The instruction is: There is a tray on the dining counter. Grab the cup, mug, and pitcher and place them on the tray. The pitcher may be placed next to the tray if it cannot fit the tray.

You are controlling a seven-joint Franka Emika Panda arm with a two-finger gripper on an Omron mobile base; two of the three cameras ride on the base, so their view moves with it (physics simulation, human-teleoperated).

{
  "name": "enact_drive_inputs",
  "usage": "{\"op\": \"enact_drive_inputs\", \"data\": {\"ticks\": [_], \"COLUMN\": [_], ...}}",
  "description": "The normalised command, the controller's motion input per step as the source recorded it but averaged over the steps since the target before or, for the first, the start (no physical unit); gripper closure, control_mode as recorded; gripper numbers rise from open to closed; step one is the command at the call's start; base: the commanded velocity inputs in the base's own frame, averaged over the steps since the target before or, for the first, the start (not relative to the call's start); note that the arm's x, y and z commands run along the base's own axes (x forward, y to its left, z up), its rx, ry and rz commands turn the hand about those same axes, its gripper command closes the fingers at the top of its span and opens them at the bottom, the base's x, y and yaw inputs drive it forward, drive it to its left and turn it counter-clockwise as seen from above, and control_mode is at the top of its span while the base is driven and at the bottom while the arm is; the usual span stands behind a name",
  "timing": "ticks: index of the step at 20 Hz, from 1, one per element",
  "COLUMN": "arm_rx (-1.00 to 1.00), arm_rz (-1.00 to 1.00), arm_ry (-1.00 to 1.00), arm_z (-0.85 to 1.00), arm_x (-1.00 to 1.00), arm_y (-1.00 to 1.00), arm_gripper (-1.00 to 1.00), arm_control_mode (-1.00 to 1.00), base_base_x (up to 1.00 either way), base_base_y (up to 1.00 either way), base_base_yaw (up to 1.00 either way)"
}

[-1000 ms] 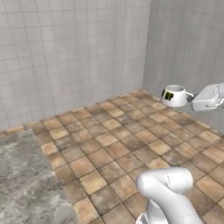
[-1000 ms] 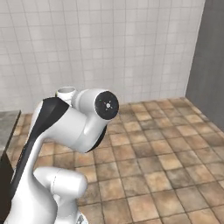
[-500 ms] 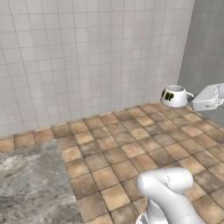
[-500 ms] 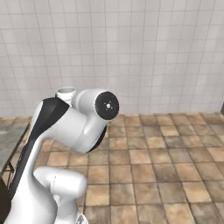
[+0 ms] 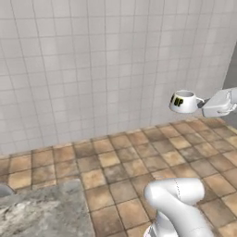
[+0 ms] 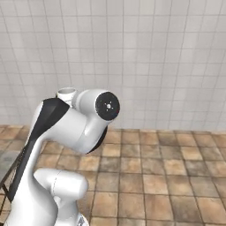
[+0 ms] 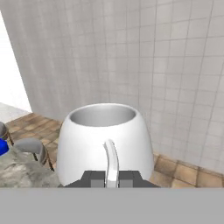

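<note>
The end effector [image 7: 112,178] clamps the handle of the squat, rounded white mug [image 7: 105,142], held upright above the floor.

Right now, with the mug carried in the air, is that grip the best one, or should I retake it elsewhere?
Keep it. The gripper is shut on the mug by its thin handle, coming from the handle side. The mug stays upright with its mouth up, and the rounded body looks too wide and smooth for the fingers.
</note>
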Motion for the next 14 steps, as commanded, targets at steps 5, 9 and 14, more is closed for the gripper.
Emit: {"op": "enact_drive_inputs", "data": {"ticks": [5,9,14], "arm_rx": [0.0,0.0,0.0], "arm_rz": [0.0,0.0,0.0], "arm_ry": [0.0,0.0,0.0], "arm_z": [0.0,0.0,0.0], "arm_x": [0.0,0.0,0.0], "arm_y": [0.0,0.0,0.0], "arm_gripper": [1.0,1.0,1.0], "arm_control_mode": [1.0,1.0,1.0], "base_base_x": [0.91,0.89,0.84], "base_base_y": [0.0,0.0,0.0], "base_base_yaw": [0.25,0.27,0.34]}}
